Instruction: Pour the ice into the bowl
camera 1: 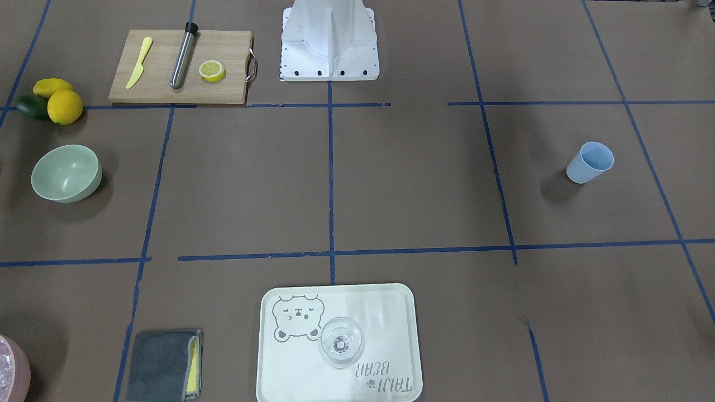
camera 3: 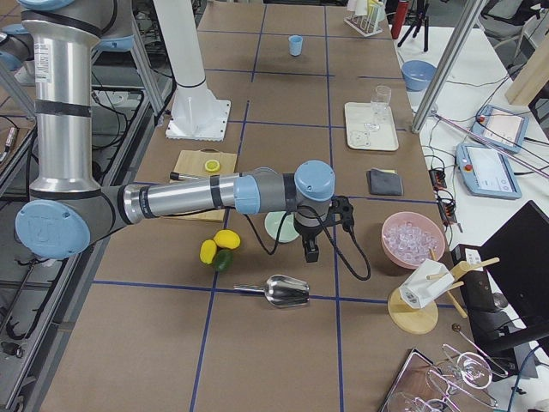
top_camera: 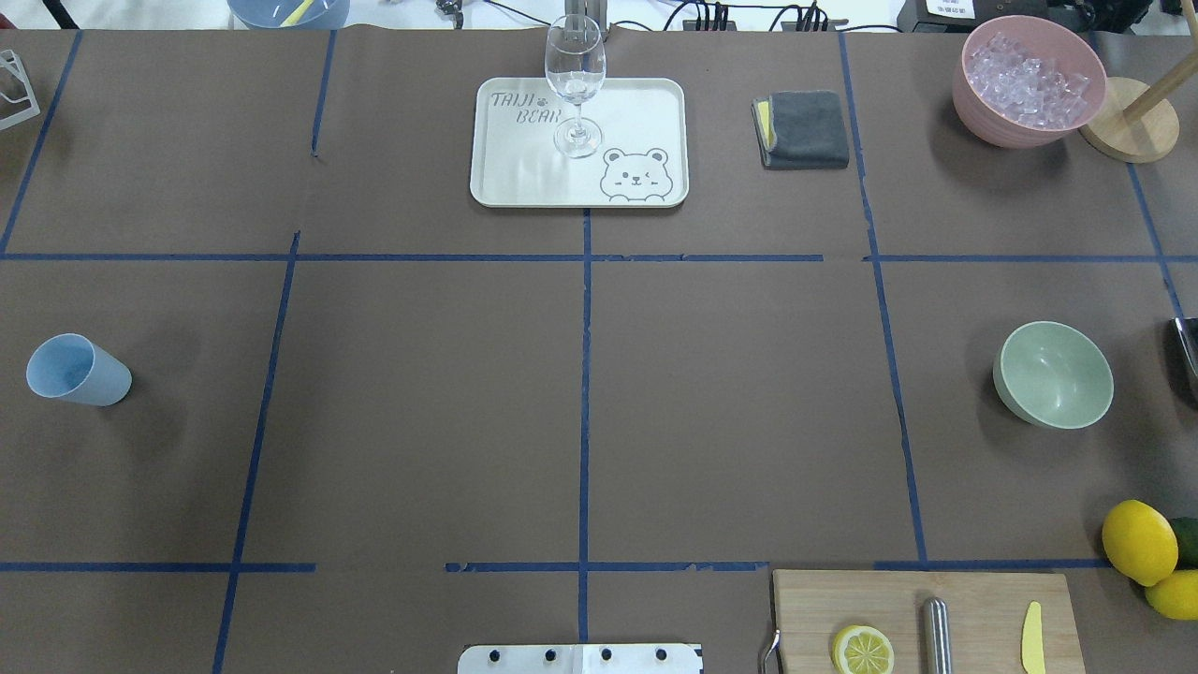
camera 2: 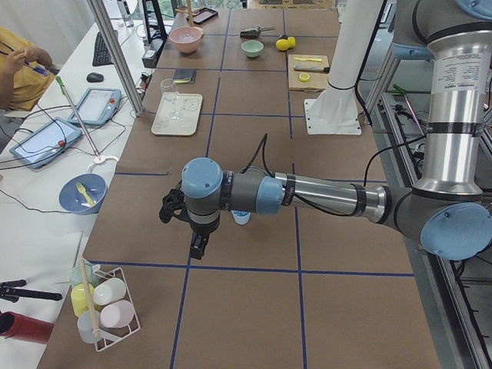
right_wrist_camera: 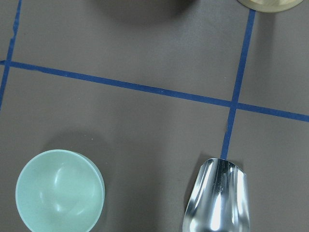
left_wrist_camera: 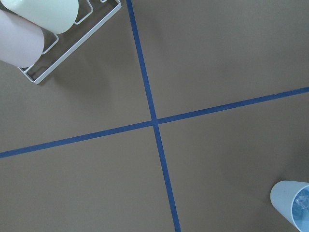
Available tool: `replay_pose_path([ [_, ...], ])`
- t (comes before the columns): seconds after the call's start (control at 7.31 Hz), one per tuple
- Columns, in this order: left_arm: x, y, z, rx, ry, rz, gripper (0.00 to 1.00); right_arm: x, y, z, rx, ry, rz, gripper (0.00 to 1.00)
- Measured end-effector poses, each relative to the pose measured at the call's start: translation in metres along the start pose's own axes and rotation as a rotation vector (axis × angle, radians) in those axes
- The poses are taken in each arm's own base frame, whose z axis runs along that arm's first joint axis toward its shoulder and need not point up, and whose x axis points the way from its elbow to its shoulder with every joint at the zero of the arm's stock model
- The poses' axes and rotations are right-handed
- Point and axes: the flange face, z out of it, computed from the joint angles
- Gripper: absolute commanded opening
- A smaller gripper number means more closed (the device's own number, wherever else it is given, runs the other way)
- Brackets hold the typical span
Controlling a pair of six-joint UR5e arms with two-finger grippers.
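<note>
The pale green bowl (camera 1: 66, 173) (top_camera: 1056, 374) (right_wrist_camera: 60, 191) stands empty on the robot's right side of the table. Clear ice cubes (top_camera: 1028, 80) (camera 3: 412, 236) fill a pink container (top_camera: 1020, 126) at the far right corner. A blue cup (top_camera: 77, 371) (camera 1: 589, 162) stands on the left side; the left wrist view shows a few glassy pieces inside the cup (left_wrist_camera: 292, 203). My left gripper (camera 2: 197, 247) hangs pointing down beside the cup; it is open. Past the bowl, my right gripper (camera 3: 310, 252) also points down, and it is open too.
A metal scoop (right_wrist_camera: 217, 198) (camera 3: 287, 292) lies beside the bowl. A cutting board (camera 1: 181, 67) carries a lemon slice, a yellow knife and a steel muddler. A wine glass (top_camera: 575, 84) stands on a tray (top_camera: 505, 178), beside a grey cloth (top_camera: 803, 129). Lemons (top_camera: 1139, 541) lie near the table's edge.
</note>
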Motion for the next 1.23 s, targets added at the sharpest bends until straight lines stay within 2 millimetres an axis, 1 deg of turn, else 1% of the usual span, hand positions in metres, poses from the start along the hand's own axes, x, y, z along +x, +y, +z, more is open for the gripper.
replay_pose_path([
  [0.14,0.012,-0.005,0.011,-0.006,0.012,0.038,1.0,0.002,0.004,0.003,-0.007,-0.003,0.006,1.0],
  [0.27,0.029,-0.012,0.025,-0.011,0.023,0.092,1.0,0.002,0.007,0.011,-0.023,-0.011,0.019,1.0],
  [0.41,0.04,-0.016,0.033,-0.013,0.029,0.127,1.0,-0.007,0.006,0.024,-0.048,-0.022,0.038,1.0],
  [0.55,0.046,-0.017,0.036,-0.011,0.032,0.144,1.0,-0.025,0.002,0.042,-0.068,-0.029,0.061,1.0],
  [0.68,0.049,-0.018,0.036,-0.009,0.033,0.152,1.0,-0.048,0.0,0.063,-0.069,-0.027,0.076,1.0],
  [0.82,0.05,-0.019,0.035,-0.007,0.033,0.154,1.0,-0.073,-0.001,0.087,-0.06,-0.016,0.099,0.96],
  [0.96,0.051,-0.019,0.035,-0.004,0.033,0.158,1.0,-0.09,0.003,0.109,-0.042,-0.005,0.121,0.96],
  [1.1,0.052,-0.02,0.034,0.003,0.033,0.165,1.0,-0.096,0.01,0.135,-0.009,-0.001,0.133,0.94],
  [1.23,0.052,-0.021,0.034,0.01,0.032,0.172,1.0,-0.094,0.017,0.159,0.019,-0.012,0.14,0.81],
])
